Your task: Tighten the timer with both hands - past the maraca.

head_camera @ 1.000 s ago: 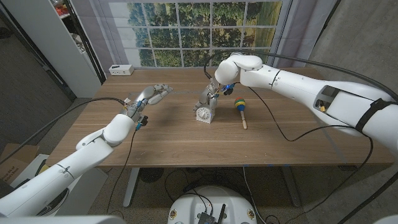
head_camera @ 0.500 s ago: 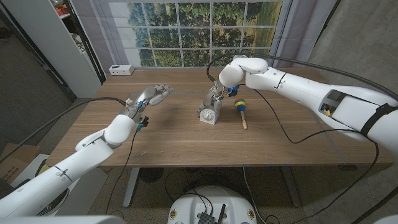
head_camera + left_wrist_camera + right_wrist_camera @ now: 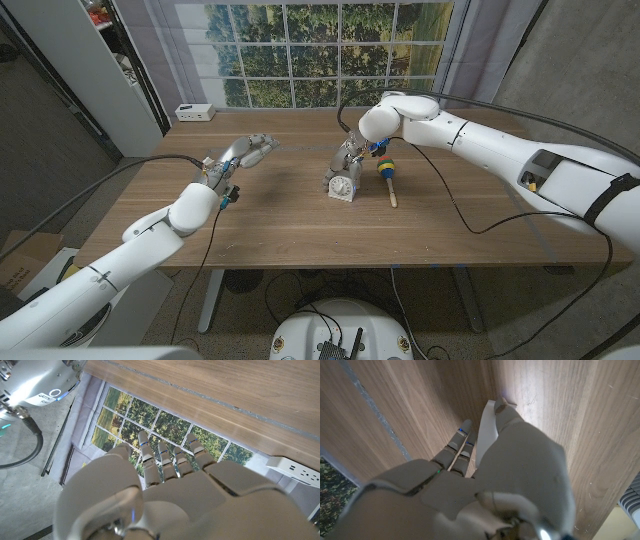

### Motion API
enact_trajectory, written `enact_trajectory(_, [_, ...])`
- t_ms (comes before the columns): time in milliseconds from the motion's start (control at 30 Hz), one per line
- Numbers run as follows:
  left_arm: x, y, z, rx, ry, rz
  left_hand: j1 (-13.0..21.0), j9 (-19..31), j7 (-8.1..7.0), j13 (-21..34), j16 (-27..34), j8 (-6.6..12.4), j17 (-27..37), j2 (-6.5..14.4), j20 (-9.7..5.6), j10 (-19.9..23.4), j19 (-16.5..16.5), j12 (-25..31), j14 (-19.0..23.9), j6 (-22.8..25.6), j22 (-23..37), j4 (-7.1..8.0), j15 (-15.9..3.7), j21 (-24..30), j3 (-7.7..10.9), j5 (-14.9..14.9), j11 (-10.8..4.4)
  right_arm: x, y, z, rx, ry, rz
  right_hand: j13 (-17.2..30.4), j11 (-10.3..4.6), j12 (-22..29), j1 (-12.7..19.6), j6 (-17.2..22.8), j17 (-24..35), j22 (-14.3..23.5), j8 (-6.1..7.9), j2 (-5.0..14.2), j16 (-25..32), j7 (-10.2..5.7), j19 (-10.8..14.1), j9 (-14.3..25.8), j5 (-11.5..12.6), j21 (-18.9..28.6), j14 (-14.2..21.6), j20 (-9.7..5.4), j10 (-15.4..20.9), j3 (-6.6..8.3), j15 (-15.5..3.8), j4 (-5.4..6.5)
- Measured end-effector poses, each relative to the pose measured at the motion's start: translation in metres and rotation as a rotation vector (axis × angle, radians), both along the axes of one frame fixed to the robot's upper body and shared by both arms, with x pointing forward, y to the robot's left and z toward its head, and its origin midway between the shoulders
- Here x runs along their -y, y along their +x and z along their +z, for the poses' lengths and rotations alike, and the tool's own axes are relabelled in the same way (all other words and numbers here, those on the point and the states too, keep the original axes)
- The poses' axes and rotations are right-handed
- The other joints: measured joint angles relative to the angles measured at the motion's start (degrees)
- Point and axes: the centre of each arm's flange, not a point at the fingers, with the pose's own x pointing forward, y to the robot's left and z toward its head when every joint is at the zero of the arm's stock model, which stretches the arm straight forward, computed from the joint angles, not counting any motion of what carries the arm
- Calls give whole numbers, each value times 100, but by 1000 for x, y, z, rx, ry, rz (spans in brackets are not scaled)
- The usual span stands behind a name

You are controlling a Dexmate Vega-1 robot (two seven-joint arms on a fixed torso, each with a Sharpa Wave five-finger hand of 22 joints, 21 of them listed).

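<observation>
Far left on the wooden table (image 3: pixel 270 225), near the back edge, I see a small white box (image 3: pixel 194 112); what it is I cannot tell.

My left hand (image 3: pixel 243 153) is raised above the left half of the table, well apart from the timer. Its fingers (image 3: pixel 161 462) are stretched out straight and lie close side by side, and nothing is in them. In the left wrist view they point toward the window (image 3: pixel 165 435) beyond the table's back edge.

Near the table's middle stands the timer (image 3: pixel 340 185), white with a round dial facing me. My right hand (image 3: pixel 351 156) is on it from above and behind. In the right wrist view the fingers (image 3: pixel 461 447) reach down one side of the white body (image 3: pixel 486 430) and the thumb lies on the other side, so I read it as a grasp on the timer, though the contact itself is mostly hidden by the hand.

Just beside the timer, to its right, lies the maraca (image 3: pixel 386 172): a head with blue, yellow and green bands, pale wooden handle pointing toward me. A black cable (image 3: pixel 440 195) trails across the table further right.
</observation>
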Motion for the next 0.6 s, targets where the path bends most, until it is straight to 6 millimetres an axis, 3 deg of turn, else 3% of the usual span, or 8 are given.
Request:
enact_trajectory(100, [1, 1, 1, 4, 2, -2, 0, 0, 0, 0, 0, 0, 0, 0, 0, 0, 0, 0, 0, 0, 0, -14, 0, 0, 14, 0, 0, 1, 0, 2, -4, 29, 14, 311, -22, 67, 158, 419, 139, -15, -7, 9, 136, 0, -186, 87, -13, 1008, 457, 6, 94, -76, -15, 15])
enact_trajectory(200, [4, 1, 3, 10, 9, -6, 63, 0, -14, 0, 0, 30, -34, -139, 0, 0, 0, 0, 23, 14, 0, -203, -23, 0, 33, 0, 0, 4, 2, 9, -14, 80, 21, 337, -95, 123, 173, 682, 204, -45, -25, 5, 211, -9, -216, 148, -13, 1503, 726, -3, 208, -94, -25, 33])
enact_trajectory(333, [10, -1, 5, 22, 26, -9, 144, 0, -89, 0, 0, 30, -54, -513, 0, 26, 0, 0, 31, -3, -22, -465, -32, 0, -50, -46, -35, 6, 5, 18, -41, 152, 16, 337, -120, 143, 172, 849, 217, -47, -33, 7, 238, 11, -216, 175, -14, 1703, 943, -3, 301, -115, -37, 24])
enact_trajectory(600, [22, -6, 8, 38, 39, -23, 292, 0, -230, 0, 0, 30, -80, -926, -21, 15, 21, 0, 55, -39, -27, -724, -55, 0, -216, -33, -127, 8, 8, 26, -143, 274, -24, 337, -139, 143, 170, 958, 168, -46, 22, 7, 278, -1, -142, 178, -17, 1830, 1153, 9, 378, -131, -54, 41])
